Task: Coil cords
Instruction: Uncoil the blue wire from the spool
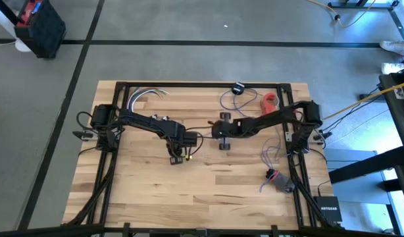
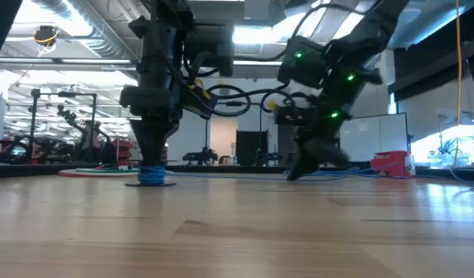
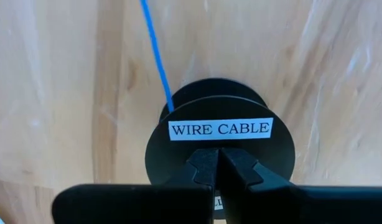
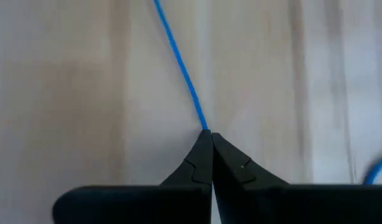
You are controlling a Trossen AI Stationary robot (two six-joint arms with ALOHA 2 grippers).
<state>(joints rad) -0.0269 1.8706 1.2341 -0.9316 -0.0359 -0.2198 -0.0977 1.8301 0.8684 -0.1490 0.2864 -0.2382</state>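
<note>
Between the right end effector (image 4: 211,138) tips runs the blue cord (image 4: 180,68).

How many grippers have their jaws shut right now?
2. Left gripper, jaws shut at the black spool; right gripper, to its right, jaws shut on the blue cord. Neither is hidden.

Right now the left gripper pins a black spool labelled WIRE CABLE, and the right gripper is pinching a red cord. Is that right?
Almost. The cord in the right gripper is blue, not red, as the right wrist view shows. The left gripper does pin the black spool labelled WIRE CABLE.
</note>
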